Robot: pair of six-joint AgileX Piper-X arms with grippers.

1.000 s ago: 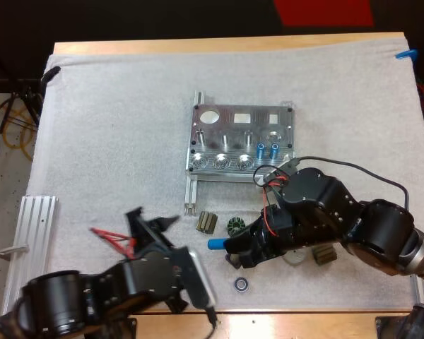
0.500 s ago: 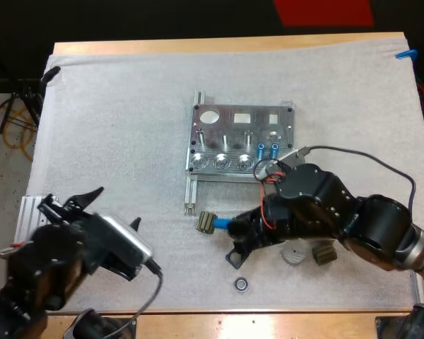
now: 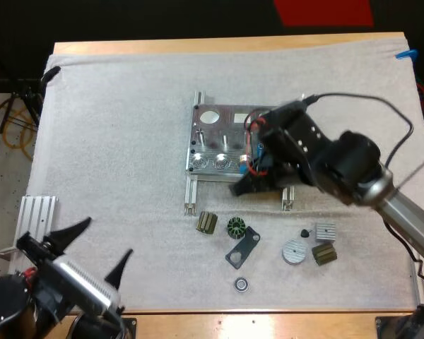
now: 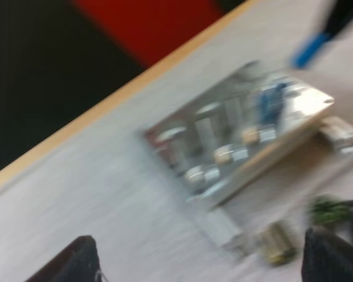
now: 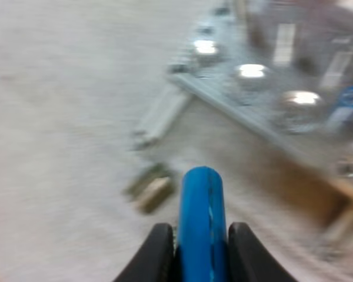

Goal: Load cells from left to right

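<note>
Now right hand (image 5: 201,234) grips one blue cylinder (image 5: 201,197); eight parts (image 3: 206,223) lie loose.

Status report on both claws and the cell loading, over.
Left claw open, high over the mat's near left. Right claw shut on a blue cylinder, at the fixture's near edge. Small dark parts loose on the mat, clear of it.

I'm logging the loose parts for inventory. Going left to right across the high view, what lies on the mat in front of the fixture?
Olive ribbed part -> green wound ring -> round silver disc -> silver finned block.
</note>
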